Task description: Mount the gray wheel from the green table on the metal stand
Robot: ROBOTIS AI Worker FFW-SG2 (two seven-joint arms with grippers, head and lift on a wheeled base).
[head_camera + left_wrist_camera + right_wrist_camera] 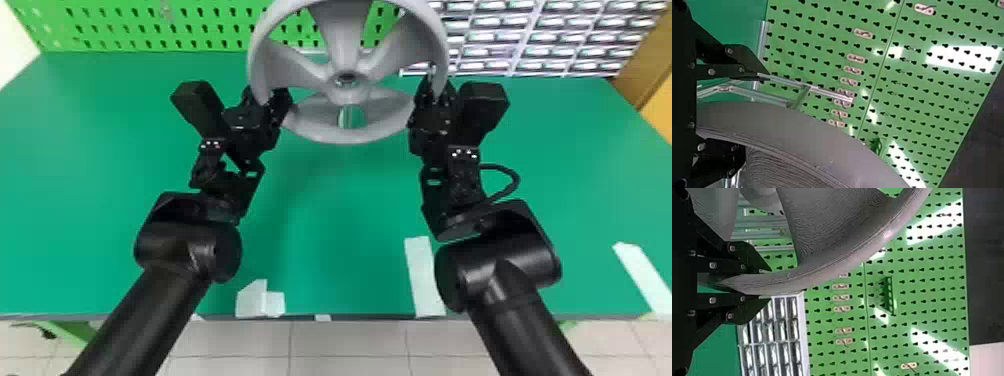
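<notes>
Far right: white-framed rack (565, 46), rows of small glossy compartments; can't make out contents. Gray spoked wheel (350, 136) is off the green table (100, 175), over its far middle, between both arms. Rim smooth outside, fine layered ridges inside; spokes broad, round hub hole.

Right gripper (434, 95): nearly closed, both flat black fingers clamped on right side of rim. Left gripper (272, 102): fingers well apart, left side of rim between them, gap showing beside one finger.

Silver metal stand (828, 94), straight bars, sits beyond wheel. Behind it, green pegboard (150, 30), keyhole slots. White tape strips (425, 277) on table's near part.
</notes>
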